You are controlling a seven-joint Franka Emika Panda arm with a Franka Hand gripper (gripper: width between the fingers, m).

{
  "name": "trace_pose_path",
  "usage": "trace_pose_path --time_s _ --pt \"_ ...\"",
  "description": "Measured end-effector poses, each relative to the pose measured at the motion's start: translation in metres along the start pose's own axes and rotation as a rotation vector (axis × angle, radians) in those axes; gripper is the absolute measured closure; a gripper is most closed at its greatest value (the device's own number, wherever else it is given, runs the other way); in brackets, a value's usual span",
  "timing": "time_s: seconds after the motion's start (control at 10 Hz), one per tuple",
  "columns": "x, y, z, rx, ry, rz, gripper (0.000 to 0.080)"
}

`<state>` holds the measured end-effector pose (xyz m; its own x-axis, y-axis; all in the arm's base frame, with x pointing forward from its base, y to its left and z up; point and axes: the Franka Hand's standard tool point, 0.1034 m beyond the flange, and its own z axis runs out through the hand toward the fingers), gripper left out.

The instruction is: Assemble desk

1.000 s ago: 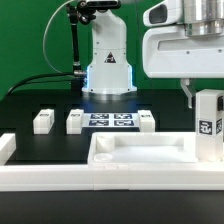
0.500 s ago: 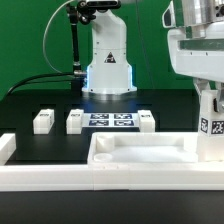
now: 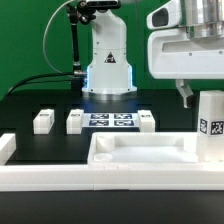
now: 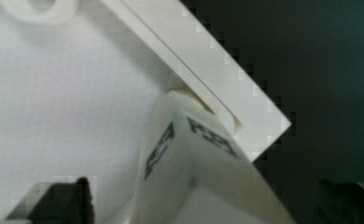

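The desk's white tabletop panel (image 3: 140, 150) lies rim-up at the front, filling much of the wrist view (image 4: 72, 110). One square leg post (image 3: 210, 125) stands upright in its corner at the exterior view's right, tag facing front, and also shows from above (image 4: 205, 160). My gripper (image 3: 204, 92) hangs over the post's top, open. One dark finger (image 3: 186, 95) stands clear of the post's side. In the wrist view the gripper (image 4: 205, 205) straddles the post, with gaps to both fingers (image 4: 63, 200). Three more leg posts (image 3: 42, 120), (image 3: 75, 121), (image 3: 146, 121) lie at the back.
The marker board (image 3: 110, 120) lies flat between the rear posts, before the arm's base (image 3: 108, 70). A long white barrier wall (image 3: 50, 172) runs along the front, a side wall running back at the exterior view's left.
The hand turned while shut on the upright leg post. It has now let go, the jaws have spread wide, and the hand has swung back. The post stays standing in the corner.
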<state>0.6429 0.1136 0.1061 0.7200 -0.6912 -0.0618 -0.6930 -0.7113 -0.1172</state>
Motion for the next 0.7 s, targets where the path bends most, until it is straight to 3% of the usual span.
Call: trace_pose_path --time_s 0.4,0.6,0.7 --pt "0.0022 0.0019 0.0002 -0.002 0.001 -0.283 0.0151" --pt "0.0082 0.0033 -0.0026 -0.010 0.011 -0.654 0.0151" --pt "0.0077 0.0031 -0.0023 -0.010 0.011 -0.615 0.0151"
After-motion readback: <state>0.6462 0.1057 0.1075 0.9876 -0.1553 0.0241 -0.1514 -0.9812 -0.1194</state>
